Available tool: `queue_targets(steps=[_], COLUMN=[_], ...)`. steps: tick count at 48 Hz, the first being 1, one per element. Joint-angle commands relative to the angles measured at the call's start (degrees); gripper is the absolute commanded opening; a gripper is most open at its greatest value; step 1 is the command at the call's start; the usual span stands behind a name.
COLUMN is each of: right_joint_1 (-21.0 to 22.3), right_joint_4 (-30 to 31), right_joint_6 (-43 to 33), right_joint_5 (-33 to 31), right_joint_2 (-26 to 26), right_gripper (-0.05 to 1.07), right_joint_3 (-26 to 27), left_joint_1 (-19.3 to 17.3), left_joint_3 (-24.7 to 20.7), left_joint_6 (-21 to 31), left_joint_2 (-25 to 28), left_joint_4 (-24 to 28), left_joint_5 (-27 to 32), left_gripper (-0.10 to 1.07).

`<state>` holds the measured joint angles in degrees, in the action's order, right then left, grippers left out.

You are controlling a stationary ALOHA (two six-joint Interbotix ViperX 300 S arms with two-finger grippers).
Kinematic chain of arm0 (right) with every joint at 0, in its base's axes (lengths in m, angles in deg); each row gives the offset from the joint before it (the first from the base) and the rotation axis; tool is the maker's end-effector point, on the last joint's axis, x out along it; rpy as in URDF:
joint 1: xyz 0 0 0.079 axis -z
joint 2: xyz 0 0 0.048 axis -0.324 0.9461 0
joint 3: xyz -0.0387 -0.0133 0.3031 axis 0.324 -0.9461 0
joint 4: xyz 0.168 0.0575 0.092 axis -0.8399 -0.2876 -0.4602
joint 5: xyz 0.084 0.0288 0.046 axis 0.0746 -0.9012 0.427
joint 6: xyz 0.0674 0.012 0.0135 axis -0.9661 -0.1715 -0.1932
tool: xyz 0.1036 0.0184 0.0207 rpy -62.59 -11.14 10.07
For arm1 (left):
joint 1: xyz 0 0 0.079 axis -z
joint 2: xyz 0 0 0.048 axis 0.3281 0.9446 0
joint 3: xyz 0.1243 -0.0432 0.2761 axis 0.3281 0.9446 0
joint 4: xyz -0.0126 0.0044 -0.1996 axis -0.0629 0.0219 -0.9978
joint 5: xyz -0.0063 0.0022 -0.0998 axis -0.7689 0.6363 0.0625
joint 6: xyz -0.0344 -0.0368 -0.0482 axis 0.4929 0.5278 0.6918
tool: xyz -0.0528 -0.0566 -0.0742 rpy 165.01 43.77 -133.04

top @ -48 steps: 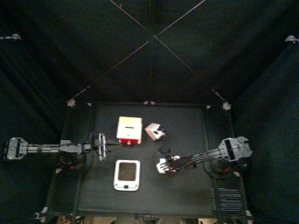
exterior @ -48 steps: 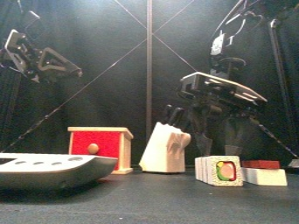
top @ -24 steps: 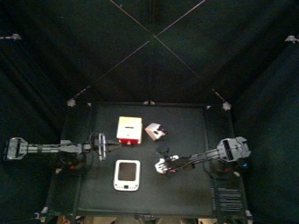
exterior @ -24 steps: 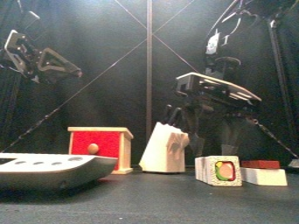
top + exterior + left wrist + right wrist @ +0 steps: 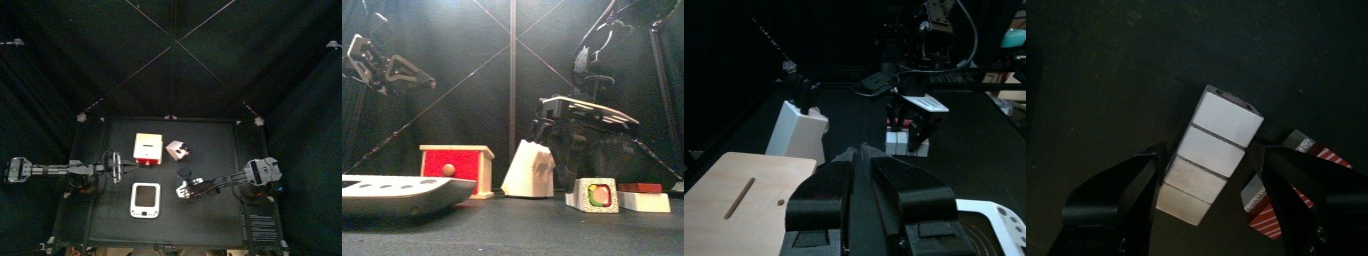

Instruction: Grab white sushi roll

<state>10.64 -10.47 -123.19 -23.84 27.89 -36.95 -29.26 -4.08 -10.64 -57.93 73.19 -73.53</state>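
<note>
The white sushi roll (image 5: 1213,150) is a small white oblong of several segments lying on the black table. In the front view it (image 5: 593,195) shows its green and red end face. My right gripper (image 5: 1220,168) is open and hangs just above the roll, one jaw on each side, not touching it. In the top view the gripper (image 5: 189,187) hides the roll. The small red piece (image 5: 1309,168) lies right next to the roll. My left gripper (image 5: 858,153) is partly open and empty, held above the table's left (image 5: 119,168).
A red and white box (image 5: 147,150) and a whitish-pink block (image 5: 178,151) stand behind the roll. A white flat device (image 5: 146,200) lies to the roll's left near the front edge. The table's right edge is close behind the right arm.
My right gripper has come down a little over the white sushi roll. The left arm has not moved.
</note>
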Motion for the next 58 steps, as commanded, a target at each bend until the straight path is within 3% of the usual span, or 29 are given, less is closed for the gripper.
queue_targets(steps=[1,20,39,58], right_joint_1=[0.1,0.1,0.1,-0.2], right_joint_4=[0.0,-0.1,-0.4,0.4], right_joint_6=[-0.2,-0.4,-0.2,0.0], right_joint_5=[0.1,0.1,-0.3,-0.9], right_joint_2=[-0.8,-0.3,-0.2,-0.9], right_gripper=[0.94,0.92,0.64,0.64], right_joint_3=[1.3,1.6,3.0,4.7], left_joint_1=[-0.1,-0.3,-0.3,-0.3], left_joint_3=[-0.6,-0.5,-0.5,-0.4], left_joint_6=[-0.1,-0.1,-0.1,-0.1], left_joint_2=[0.1,0.1,0.1,0.1], left_joint_4=[0.0,0.0,0.0,0.0], left_joint_5=[-0.2,-0.2,-0.2,-0.2], left_gripper=[0.59,0.59,0.59,0.59])
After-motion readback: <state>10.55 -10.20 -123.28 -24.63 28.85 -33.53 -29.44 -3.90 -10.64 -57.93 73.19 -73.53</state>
